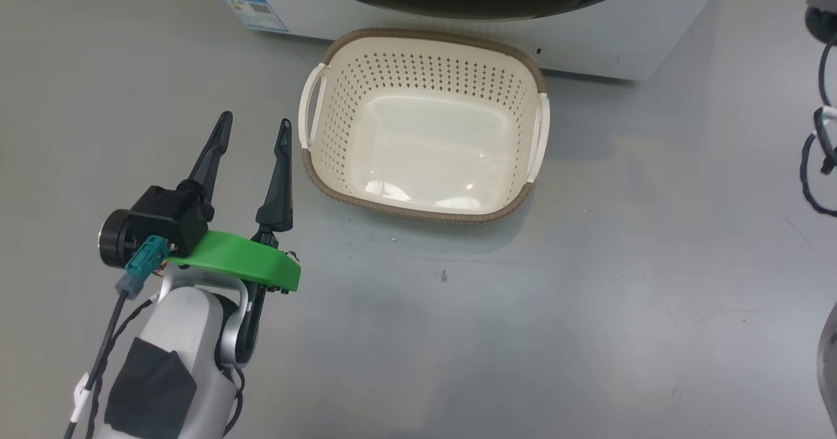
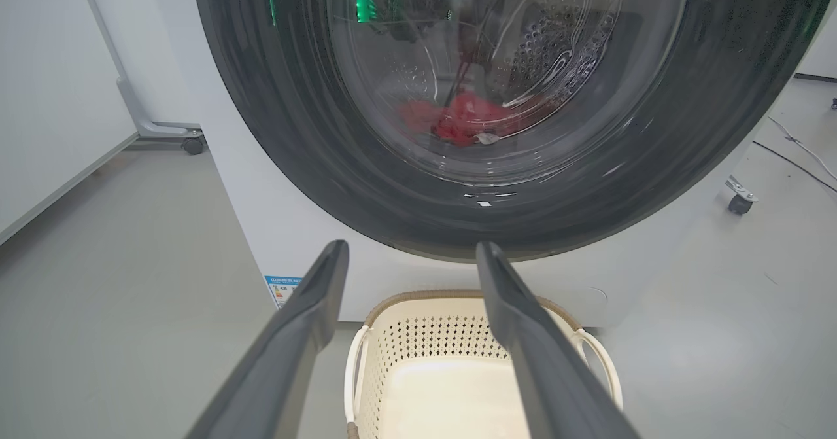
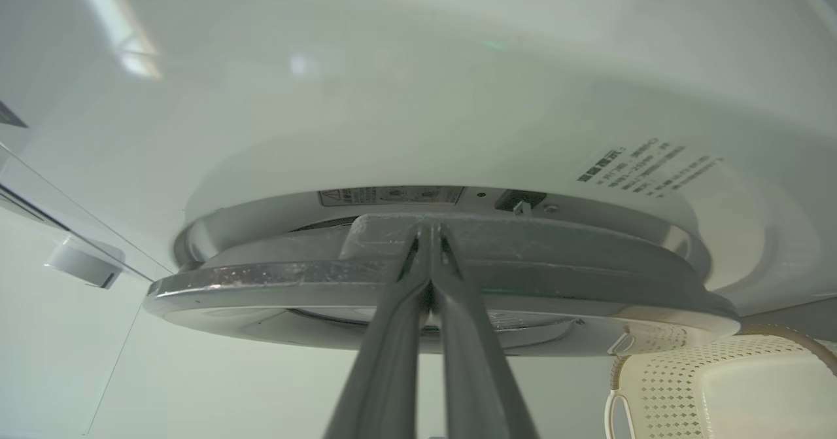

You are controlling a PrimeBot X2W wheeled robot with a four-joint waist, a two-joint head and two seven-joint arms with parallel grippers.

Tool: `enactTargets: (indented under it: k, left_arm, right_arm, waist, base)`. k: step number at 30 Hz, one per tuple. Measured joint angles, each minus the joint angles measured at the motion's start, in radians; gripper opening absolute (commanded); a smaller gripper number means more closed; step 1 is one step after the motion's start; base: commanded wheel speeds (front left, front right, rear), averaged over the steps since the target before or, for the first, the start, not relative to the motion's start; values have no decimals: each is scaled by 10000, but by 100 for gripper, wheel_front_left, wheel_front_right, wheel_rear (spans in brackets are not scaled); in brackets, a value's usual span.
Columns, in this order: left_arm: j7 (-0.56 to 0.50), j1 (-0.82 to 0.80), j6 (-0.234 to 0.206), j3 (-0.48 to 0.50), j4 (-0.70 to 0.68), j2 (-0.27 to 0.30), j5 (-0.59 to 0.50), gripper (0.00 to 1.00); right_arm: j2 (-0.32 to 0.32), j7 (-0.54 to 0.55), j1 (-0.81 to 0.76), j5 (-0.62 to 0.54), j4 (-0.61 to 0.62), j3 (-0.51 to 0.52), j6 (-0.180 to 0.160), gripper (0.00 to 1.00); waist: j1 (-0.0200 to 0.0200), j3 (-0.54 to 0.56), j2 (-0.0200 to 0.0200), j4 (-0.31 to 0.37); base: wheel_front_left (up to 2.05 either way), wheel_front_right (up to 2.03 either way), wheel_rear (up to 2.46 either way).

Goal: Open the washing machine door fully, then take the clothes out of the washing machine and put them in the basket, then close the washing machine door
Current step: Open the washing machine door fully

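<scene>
A cream basket (image 1: pixel 418 214) sits on the grey floor (image 1: pixel 588 282) just before the white washing machine (image 1: pixel 588 40). Red clothes (image 2: pixel 467 115) lie behind the washing machine door (image 2: pixel 294 131) glass. The left end effector (image 1: pixel 255 120) is spread wide, holding nothing. The right end effector (image 3: pixel 428 228) is pinched closed at the door's grey edge. The writing on the blue sticker (image 1: pixel 253 9) and the printed label (image 3: pixel 647 167) is too small to read.

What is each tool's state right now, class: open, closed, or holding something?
Left tool: open, holding nothing.
Right tool: closed on nothing, tips at the washing machine door.
</scene>
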State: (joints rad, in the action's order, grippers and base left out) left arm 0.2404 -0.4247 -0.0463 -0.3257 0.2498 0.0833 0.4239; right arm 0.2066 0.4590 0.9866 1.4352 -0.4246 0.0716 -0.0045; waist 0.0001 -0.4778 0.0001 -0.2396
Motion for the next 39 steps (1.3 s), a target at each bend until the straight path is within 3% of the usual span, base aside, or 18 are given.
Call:
enactTargets:
  k: [8, 20, 39]
  left_arm:
    - [79, -201, 79, -36, 2, -84, -25, 100]
    - [86, -287, 115, 10, 81, -194, -29, 100]
    - [88, -375, 178, 169, 169, -326, -157, 100]
  right_arm:
    - [211, 451, 754, -8, -278, -144, -244, 0]
    - [410, 744, 1201, 84, -846, -153, -236, 0]
    - [518, 1764, 1284, 796, -1452, -105, 142, 0]
  waist:
    - [-2, -420, 0, -387]
    - [-2, -625, 0, -645]
    - [-2, -498, 0, -581]
  base:
    - [0, 0, 0]
    - [0, 0, 0]
    - [0, 0, 0]
